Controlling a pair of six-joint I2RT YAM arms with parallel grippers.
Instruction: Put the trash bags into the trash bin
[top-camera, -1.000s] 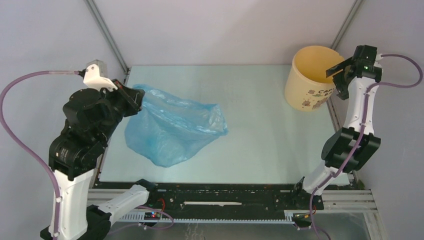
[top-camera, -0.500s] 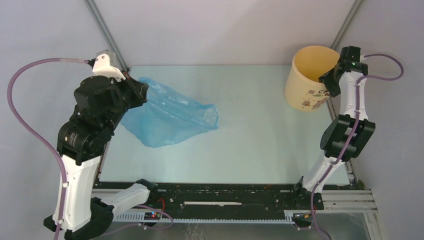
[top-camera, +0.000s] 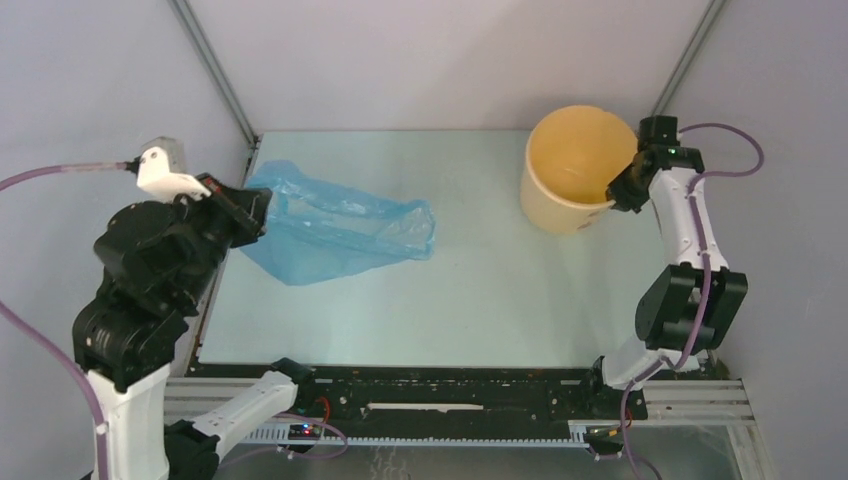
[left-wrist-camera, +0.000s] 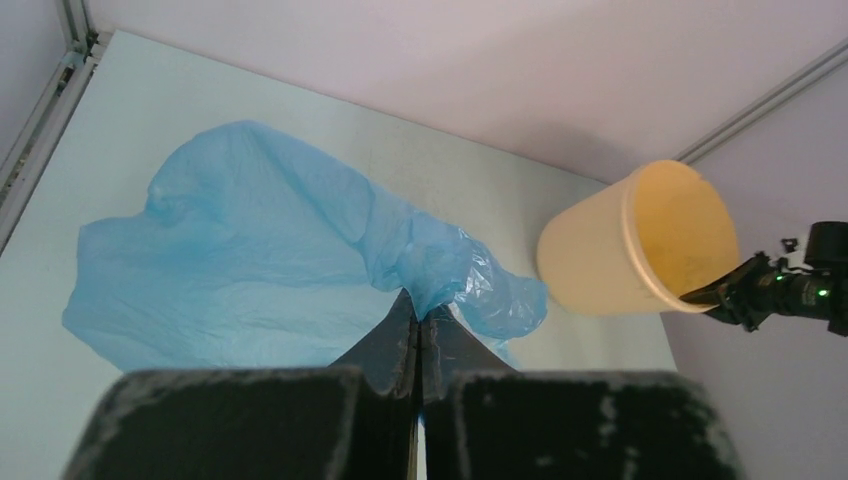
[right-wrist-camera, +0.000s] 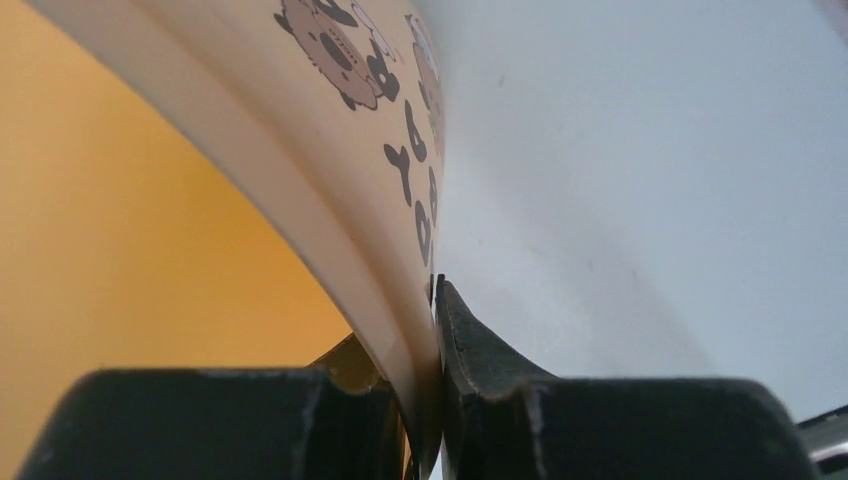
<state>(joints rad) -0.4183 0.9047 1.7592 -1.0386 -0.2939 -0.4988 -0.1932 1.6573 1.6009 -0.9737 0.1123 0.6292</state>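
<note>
Looking down from the top camera, I see the left gripper (top-camera: 255, 207) at the left back side of the table (top-camera: 480, 290), shut tight on one end of the trash bag (top-camera: 340, 232). The bag is thin, blue and very crinkly. It spreads out from the gripper toward the middle of the table, and most of it hangs loose over the table. In my left wrist camera the two black fingers of the left gripper (left-wrist-camera: 418, 322) are pressed together with no gap, and a bunch of the trash bag (left-wrist-camera: 250, 250) is caught at their tips. Over on the right back side, the trash bin (top-camera: 548, 207) is tipped so I can see into its yellow inside. The right gripper (top-camera: 620, 190) has it by the rim. My right wrist camera shows this up close: the right gripper (right-wrist-camera: 425, 330) squeezes the wall of the trash bin (right-wrist-camera: 330, 200), one finger inside and one outside, just under the dark letters. The bag and the bin are well apart.
</note>
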